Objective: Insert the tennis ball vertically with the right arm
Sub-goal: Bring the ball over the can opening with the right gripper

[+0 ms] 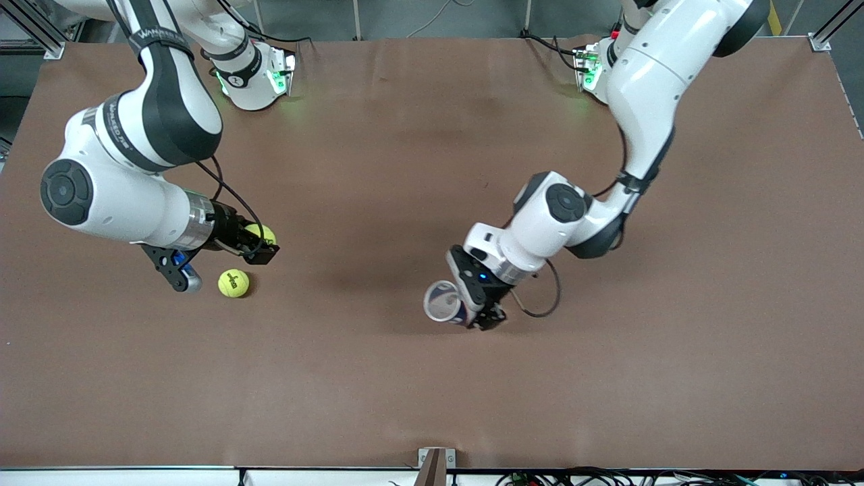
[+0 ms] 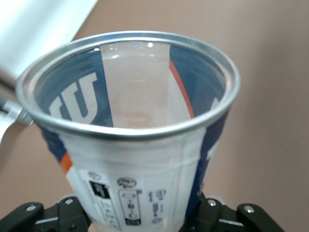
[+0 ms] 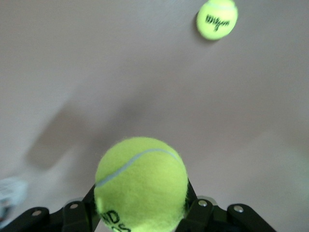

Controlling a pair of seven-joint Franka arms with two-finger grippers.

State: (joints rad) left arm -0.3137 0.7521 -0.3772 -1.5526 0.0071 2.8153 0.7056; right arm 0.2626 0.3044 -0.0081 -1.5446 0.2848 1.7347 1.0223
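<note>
Clear cup [image 1: 445,302], blue-and-white label, nearest camera mid-counter, clamped by left tool [image 1: 480,307], mouth open, tilted. Right tool [image 1: 260,246] grips tennis ball [image 1: 262,233] toward right arm's end of counter. Second ball [image 1: 233,283] lies loose just beside. Advice: carry ball over rim, centre, lower straight. Brown counter [image 1: 432,391] between wide open; edges well apart.

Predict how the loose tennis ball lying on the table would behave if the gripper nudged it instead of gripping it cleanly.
The loose tennis ball is round and rests on the flat brown table with nothing against it, so it would probably roll away. Its fuzzy felt likely grips well, as the right gripper already holds a similar ball without visible slip. It looks light, so even a slight touch might move it.
</note>
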